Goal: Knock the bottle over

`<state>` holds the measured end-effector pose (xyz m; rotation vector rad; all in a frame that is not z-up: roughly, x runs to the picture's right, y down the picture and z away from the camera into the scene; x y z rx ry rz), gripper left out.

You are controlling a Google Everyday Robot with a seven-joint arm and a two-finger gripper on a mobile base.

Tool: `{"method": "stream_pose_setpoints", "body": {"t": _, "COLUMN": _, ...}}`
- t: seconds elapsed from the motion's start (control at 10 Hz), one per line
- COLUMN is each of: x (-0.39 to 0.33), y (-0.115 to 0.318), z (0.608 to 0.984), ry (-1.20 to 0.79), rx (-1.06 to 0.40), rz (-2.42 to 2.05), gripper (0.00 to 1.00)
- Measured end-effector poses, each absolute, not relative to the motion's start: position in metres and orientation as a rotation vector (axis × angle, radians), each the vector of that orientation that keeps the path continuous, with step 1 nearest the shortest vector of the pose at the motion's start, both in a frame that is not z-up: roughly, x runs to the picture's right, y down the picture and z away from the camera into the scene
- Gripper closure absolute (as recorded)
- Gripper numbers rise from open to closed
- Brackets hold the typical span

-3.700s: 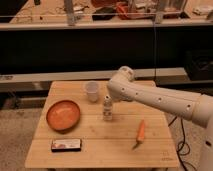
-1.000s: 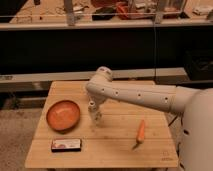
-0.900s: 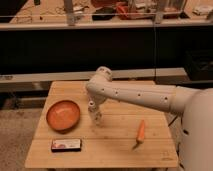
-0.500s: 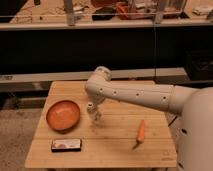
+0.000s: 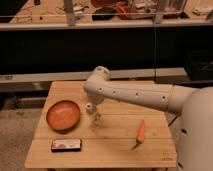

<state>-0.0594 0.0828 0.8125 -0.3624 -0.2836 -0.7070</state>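
The bottle [image 5: 90, 108] shows as a small narrow shape with a whitish cap. It stands on the wooden table [image 5: 115, 150], just right of the orange bowl. My white arm reaches in from the right and bends down over it. The gripper [image 5: 96, 115] hangs from the wrist right against the bottle's right side, partly overlapping it. I cannot make out whether the bottle is upright or slightly tilted. The whitish cup is hidden behind the arm.
An orange bowl [image 5: 63, 115] sits at the table's left. A flat dark-and-white packet [image 5: 66, 145] lies near the front left edge. An orange carrot-like object [image 5: 141, 132] lies at the front right. Dark shelving runs behind the table.
The arm has swung left across the table and now covers the cup. The bottle has shifted left from the table's middle toward the bowl. Over the last second there is almost no motion.
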Motion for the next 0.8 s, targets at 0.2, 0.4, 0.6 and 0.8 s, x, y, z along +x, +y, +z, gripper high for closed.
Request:
{"method": "stream_pose_setpoints", "body": {"t": 0.2, "x": -0.0602, "y": 0.0832, "z": 0.8109, "ry": -0.288, "rx": -0.364, "rz": -0.714, "gripper": 0.97}}
{"method": "stream_pose_setpoints", "body": {"t": 0.4, "x": -0.0625, "y": 0.084, "z": 0.8093, "ry": -0.293, "rx": -0.365, "rz": -0.72, "gripper": 0.97}}
{"method": "stream_pose_setpoints", "body": {"t": 0.6, "x": -0.0636, "y": 0.0847, "z": 0.8079, "ry": -0.297, "rx": -0.367, "rz": -0.726, "gripper": 0.97}}
{"method": "stream_pose_setpoints", "body": {"t": 0.8, "x": -0.065, "y": 0.0851, "z": 0.806, "ry": -0.301, "rx": -0.368, "rz": -0.732, "gripper": 0.97}}
